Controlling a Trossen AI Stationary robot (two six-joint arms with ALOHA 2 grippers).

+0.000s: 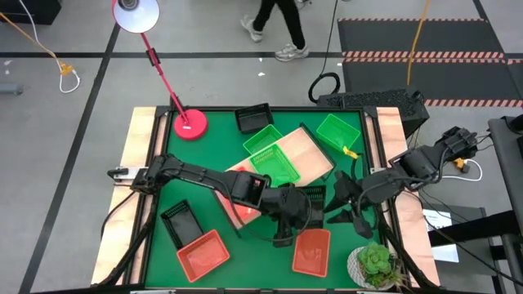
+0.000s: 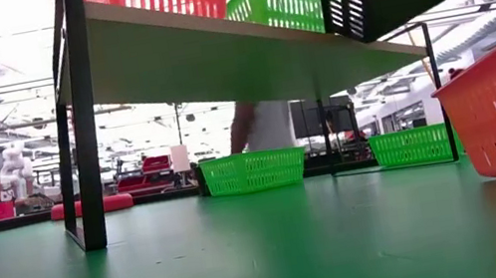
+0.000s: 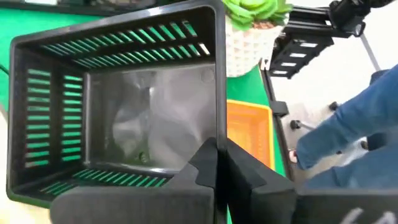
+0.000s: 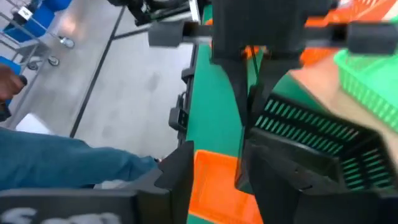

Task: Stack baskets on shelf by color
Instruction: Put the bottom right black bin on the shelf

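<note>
Partly cropped, black basket (image 3: 118,112), left gripper (image 3: 217,163) pinching rim

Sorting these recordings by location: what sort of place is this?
Probably a robotics lab or workshop: a green-topped table on a taped concrete floor, yellow cables trailing, and a person walking past.

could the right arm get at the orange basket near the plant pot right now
Probably yes. The right end effector sits close to that orange basket, with nothing between them, and it looks partly open, not shut on the rim of the black basket that the left end effector holds.
</note>
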